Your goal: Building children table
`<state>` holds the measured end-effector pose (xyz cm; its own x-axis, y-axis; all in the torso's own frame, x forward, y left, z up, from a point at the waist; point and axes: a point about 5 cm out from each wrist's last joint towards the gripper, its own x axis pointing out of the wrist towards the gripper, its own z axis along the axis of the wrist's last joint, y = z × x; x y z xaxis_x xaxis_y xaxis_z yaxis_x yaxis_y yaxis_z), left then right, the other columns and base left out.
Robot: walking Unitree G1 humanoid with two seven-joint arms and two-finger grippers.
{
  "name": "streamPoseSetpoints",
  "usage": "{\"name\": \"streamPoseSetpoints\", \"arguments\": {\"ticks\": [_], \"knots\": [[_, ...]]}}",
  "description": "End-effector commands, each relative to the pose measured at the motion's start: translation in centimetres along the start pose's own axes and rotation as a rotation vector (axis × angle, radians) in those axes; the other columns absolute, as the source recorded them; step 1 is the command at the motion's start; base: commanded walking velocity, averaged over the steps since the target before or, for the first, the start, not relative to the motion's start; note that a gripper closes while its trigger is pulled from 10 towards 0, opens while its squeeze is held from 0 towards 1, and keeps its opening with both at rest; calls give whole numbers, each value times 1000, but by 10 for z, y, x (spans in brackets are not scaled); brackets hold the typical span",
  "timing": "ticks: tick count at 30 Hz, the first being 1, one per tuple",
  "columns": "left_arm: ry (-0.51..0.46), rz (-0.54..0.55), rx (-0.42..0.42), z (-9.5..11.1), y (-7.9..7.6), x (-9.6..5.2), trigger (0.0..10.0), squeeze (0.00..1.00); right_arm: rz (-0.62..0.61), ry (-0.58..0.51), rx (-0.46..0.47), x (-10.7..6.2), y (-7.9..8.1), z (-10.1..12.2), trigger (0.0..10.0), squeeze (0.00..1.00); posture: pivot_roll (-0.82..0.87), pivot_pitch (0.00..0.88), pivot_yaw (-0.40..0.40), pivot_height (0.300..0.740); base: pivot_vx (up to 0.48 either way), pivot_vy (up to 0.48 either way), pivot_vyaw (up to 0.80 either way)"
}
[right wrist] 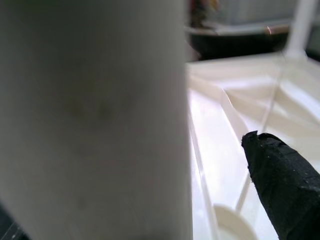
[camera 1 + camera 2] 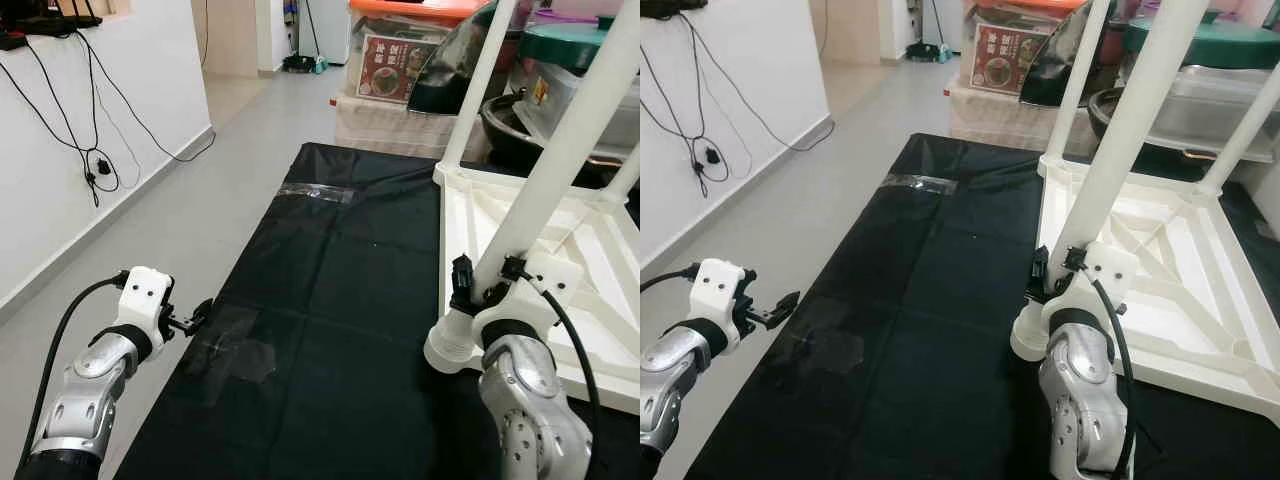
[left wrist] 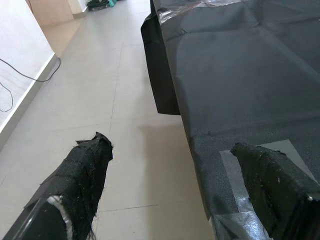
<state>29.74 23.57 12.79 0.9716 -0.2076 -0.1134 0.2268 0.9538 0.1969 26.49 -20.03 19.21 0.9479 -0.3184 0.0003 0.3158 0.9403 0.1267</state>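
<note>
Right pincer (image 2: 1055, 275) open by white round leg (image 2: 1115, 150) on upturned tabletop (image 2: 1200, 300); left pincer (image 2: 200, 315) wide.

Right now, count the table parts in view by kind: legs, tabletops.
White table legs: 3 (near leg by the right gripper, far-left leg, far-right leg)
Upturned white tabletop: 1
Total: 4
</note>
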Motion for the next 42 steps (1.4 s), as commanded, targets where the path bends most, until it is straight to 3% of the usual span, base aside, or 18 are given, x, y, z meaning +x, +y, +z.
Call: {"name": "streamPoseSetpoints", "arguments": {"ticks": [1,12,18,22,25,28,32,36,42], "knots": [[11,-17,15,-3,-3,1,10000,0,-98,-31,-19,6,-26,8,10000,0,79,0,-45,740,0,0,0],[10,-29,19,-3,-4,2,10000,0,21,-59,-54,18,-31,26,10000,0,76,0,-46,740,0,0,0],[8,-36,22,-3,-7,2,10000,0,187,21,1,21,-18,17,10000,0,83,0,-49,740,0,0,0],[8,-39,25,-3,-7,2,10000,0,227,39,26,24,-17,15,10000,0,83,0,-48,740,0,0,0],[6,-41,29,-2,-6,4,10000,0,315,3,20,35,-21,21,10000,0,79,0,-47,740,0,0,0],[1,-46,31,0,-7,6,10000,0,390,-31,-37,51,-35,26,10000,0,84,0,-52,740,0,0,0],[-2,-48,31,0,-8,6,10000,0,423,-53,-55,56,-41,32,10000,0,85,0,-53,740,0,0,0],[-2,-48,30,-1,-9,5,10000,0,532,-84,-49,56,-41,39,10000,0,88,0,-58,740,0,0,0],[-2,-50,31,-2,-10,4,10000,0,631,-66,-56,58,-43,35,10000,0,99,0,-62,740,0,0,0]]}}
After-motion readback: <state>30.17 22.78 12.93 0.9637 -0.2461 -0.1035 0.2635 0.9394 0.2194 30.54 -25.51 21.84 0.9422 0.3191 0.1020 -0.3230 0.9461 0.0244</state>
